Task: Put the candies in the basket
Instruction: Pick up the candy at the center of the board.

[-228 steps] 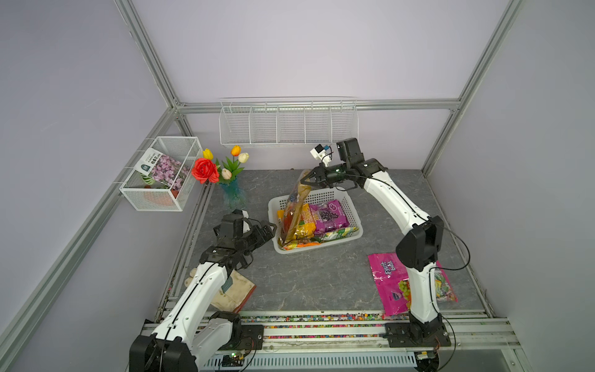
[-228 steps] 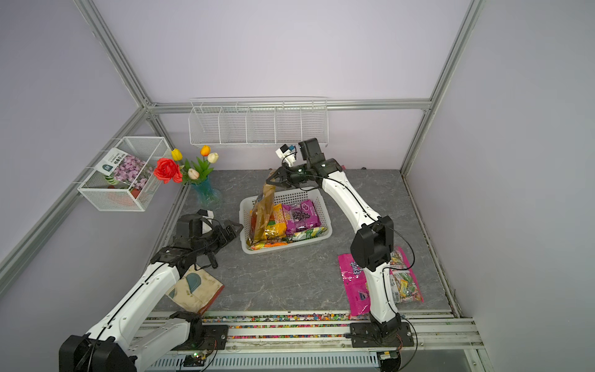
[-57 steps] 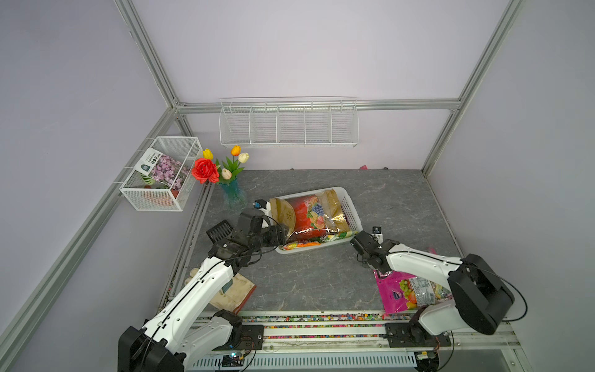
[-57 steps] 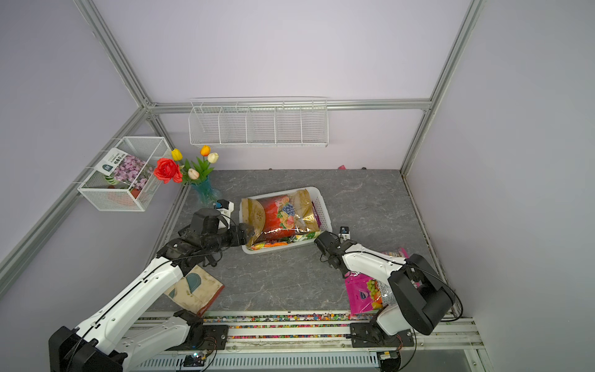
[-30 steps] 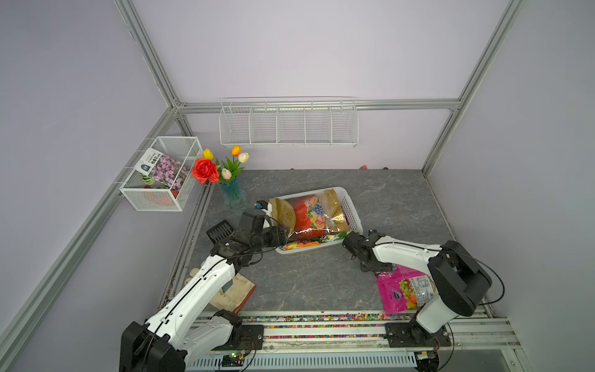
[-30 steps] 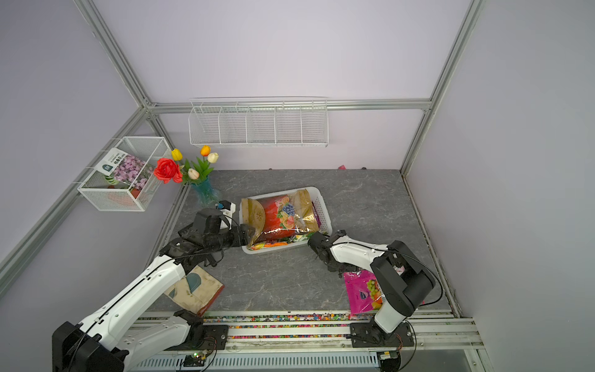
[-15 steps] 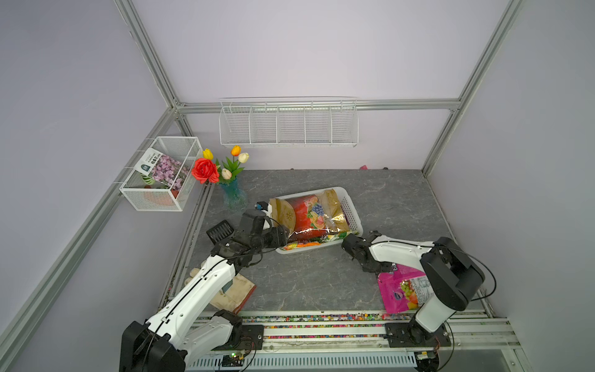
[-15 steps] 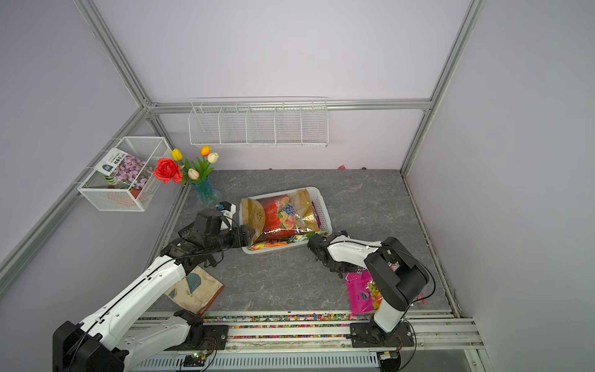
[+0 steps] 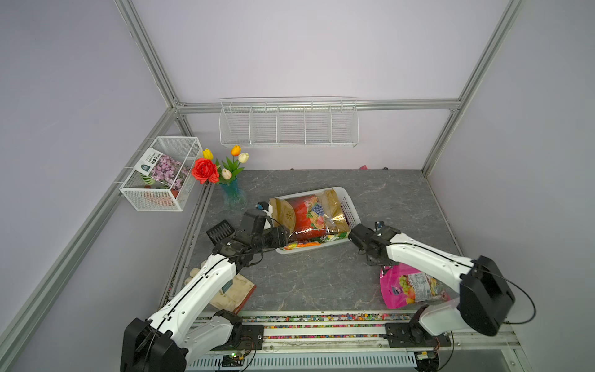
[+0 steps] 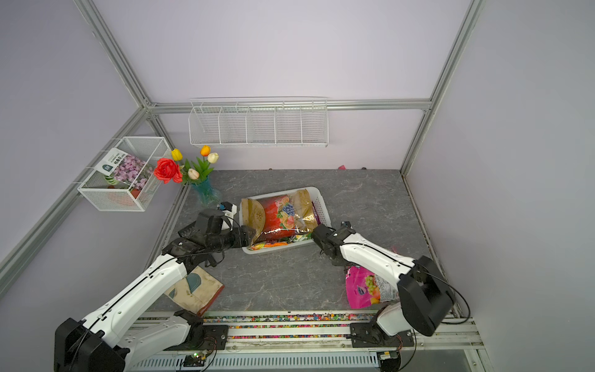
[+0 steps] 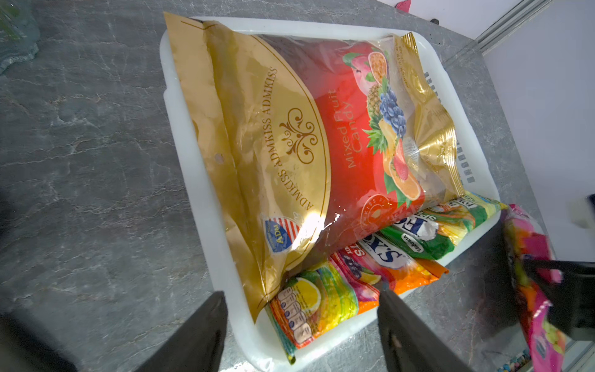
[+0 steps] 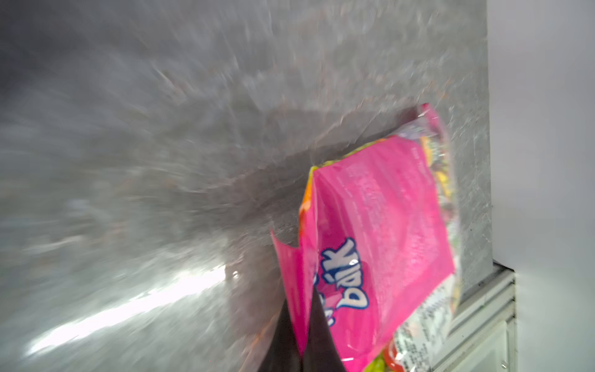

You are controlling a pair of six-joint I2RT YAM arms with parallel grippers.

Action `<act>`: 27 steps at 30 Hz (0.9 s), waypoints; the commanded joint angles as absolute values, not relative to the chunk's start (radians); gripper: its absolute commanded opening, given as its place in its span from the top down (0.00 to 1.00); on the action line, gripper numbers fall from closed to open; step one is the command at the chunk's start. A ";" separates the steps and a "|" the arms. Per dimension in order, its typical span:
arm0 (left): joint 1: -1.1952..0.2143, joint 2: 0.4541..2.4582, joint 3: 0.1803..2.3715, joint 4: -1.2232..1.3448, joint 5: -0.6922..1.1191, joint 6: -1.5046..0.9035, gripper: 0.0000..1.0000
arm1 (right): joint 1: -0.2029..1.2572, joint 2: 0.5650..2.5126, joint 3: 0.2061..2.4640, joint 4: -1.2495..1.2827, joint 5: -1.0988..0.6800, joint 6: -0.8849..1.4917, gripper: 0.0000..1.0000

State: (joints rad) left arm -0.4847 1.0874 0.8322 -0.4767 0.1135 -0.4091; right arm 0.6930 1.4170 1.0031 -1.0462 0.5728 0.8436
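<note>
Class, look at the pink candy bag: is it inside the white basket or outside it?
Outside. The pink candy bag is being lifted off the grey table, apart from the basket, its corner pinched in the right gripper.

On my feed the large crinkled gold-and-red candy bag [image 11: 289, 145] shows gold foil with a darker gold scroll emblem. Its red panel is printed with a pineapple, blue grapes and orange slices. I also pick out a small green candy bag [image 11: 418, 235] with white lettering, a small orange candy bag [image 11: 412, 277], and a yellow candy bag [image 11: 309, 302] carrying a lemon print and streaks of green and pink. The low slotted plastic basket [image 9: 350, 211] is plain white. The glossy pink candy bag [image 12: 380, 225] is hot pink with blue-edged white letters. The surface [image 11: 96, 161] is grey with a stone pattern and pale veins — the right arm's fingers [image 12: 318, 341] look black.
</note>
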 commanded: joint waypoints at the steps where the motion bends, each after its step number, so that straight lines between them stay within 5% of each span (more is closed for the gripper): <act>1: -0.486 1.101 0.868 -0.478 0.140 -0.389 0.24 | 0.674 1.273 1.103 -1.146 0.584 0.784 1.00; 11: -0.486 1.148 1.005 -0.557 0.203 -0.249 0.24 | 0.484 1.062 1.317 -1.145 0.425 0.495 1.00; 27: -0.486 1.170 1.074 -0.617 0.205 -0.246 0.24 | 0.376 1.316 1.826 -1.103 0.240 0.396 1.00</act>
